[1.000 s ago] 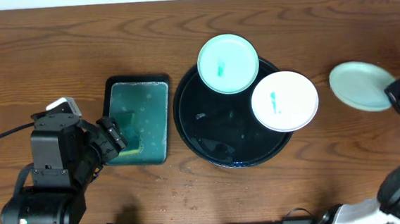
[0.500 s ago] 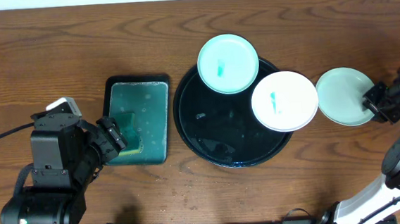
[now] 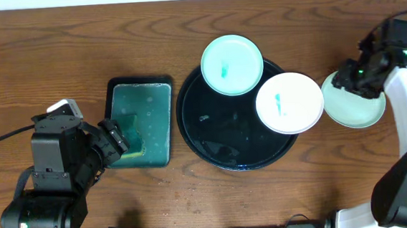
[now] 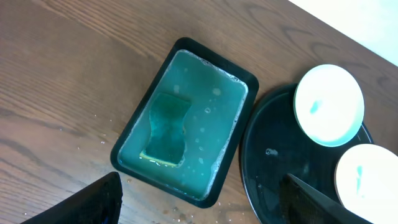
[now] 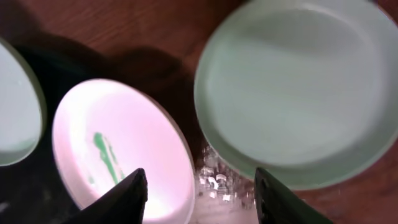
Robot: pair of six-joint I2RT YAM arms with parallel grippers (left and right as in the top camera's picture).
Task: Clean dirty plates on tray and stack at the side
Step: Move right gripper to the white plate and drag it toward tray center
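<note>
right end effector [image 5: 199,171] open over a plain plate [image 3: 361,110] beside the round tray [image 3: 212,138]
a mint plate [image 3: 232,64] and a white plate [image 3: 289,102], both teal-smeared, sit on the tray's far right side. the plain plate lies on the bench [image 3: 41,53] just right of the white plate, with nothing between the fingers spread above it. the left end effector [image 4: 200,177] hangs wide open and empty near the rectangular tray [image 4: 208,118], which holds a sponge [image 4: 166,127].
</note>
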